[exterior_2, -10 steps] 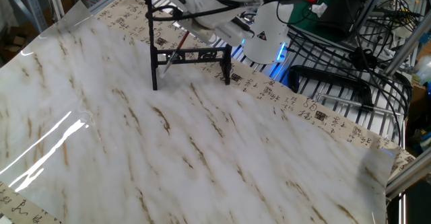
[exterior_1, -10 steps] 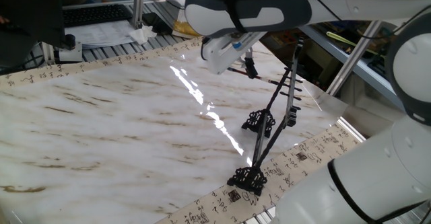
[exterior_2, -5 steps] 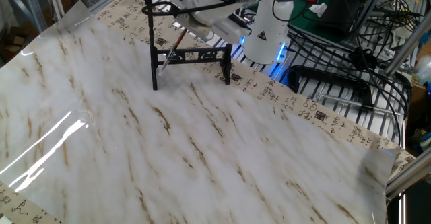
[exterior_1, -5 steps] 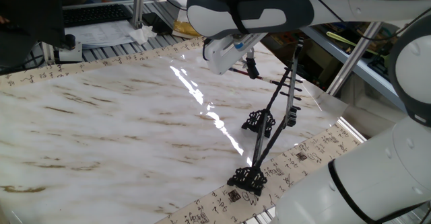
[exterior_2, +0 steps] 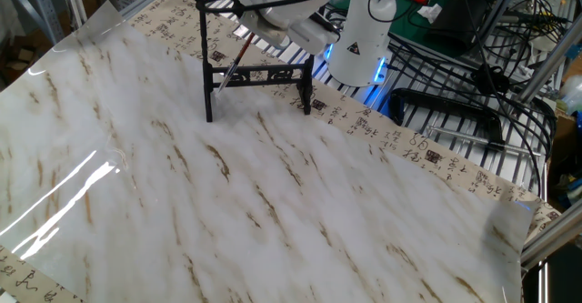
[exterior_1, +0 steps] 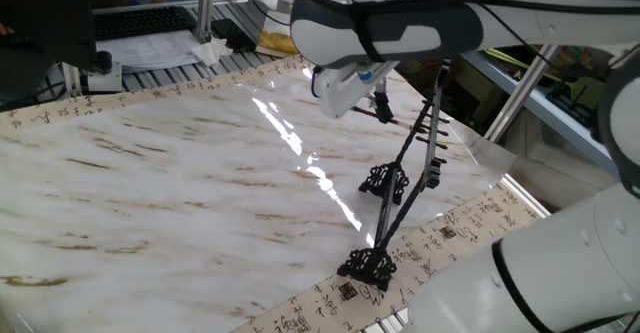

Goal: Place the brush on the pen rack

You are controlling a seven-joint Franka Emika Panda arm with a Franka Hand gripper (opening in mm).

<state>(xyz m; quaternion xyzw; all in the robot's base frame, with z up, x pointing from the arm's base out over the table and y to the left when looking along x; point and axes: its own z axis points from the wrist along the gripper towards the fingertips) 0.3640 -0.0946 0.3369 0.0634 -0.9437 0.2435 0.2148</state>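
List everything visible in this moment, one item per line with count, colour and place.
pen rack: one, black metal, standing on the marble tabletop near its edge, scrolled feet on the surface.
brush: one, reddish-brown shaft, held tilted in the claw beside the pen rack.
marble tabletop: one, white with brown veins, filling most of both views.
calligraphy-print border: one strip, beige with black characters, along the table's edges.
keyboard: one, black, on the bench behind the table.
black wire rack: one, beyond the table.
robot arm: one, white, reaching over the pen rack.
claw: one, dark fingers, at the rack's top; it grips the brush.
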